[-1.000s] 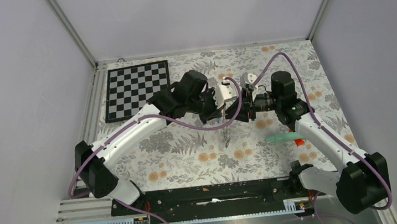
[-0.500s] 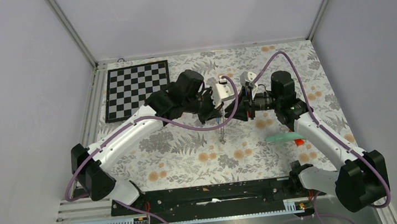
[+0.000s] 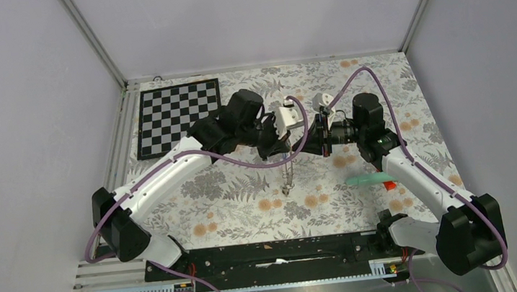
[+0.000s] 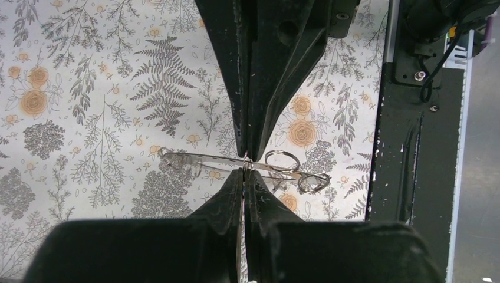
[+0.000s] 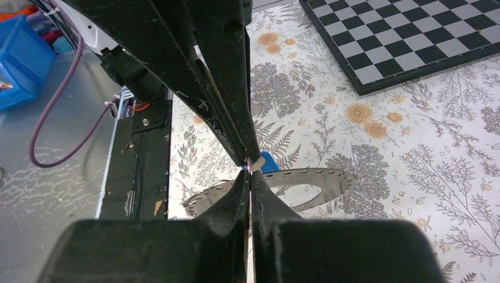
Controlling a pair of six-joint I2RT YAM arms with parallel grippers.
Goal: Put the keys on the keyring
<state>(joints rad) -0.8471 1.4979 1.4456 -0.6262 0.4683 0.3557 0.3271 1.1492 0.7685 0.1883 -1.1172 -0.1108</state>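
In mid-air over the middle of the table, my left gripper [image 3: 283, 145] [image 4: 244, 167] is shut on the keyring [image 4: 194, 158], which shows edge-on in its wrist view and hangs below it [image 3: 288, 179]. Two small wire rings [image 4: 282, 160] hang on the band. My right gripper [image 3: 311, 142] [image 5: 250, 170] faces it from the right, jaws pressed together at the blue tag [image 5: 270, 162] of one of the keys. The flat grey keyring [image 5: 318, 180] with holes lies just beyond its tips. The black-tagged key is hidden.
A black-and-white chequered board [image 3: 178, 117] lies at the back left. A teal stick [image 3: 369, 178] with a red piece [image 3: 390, 185] lies on the flowered table cover beside the right arm. The black base rail [image 3: 274, 253] runs along the near edge.
My right gripper has closed from partly open. My left gripper has stayed about where it was with the keyring.
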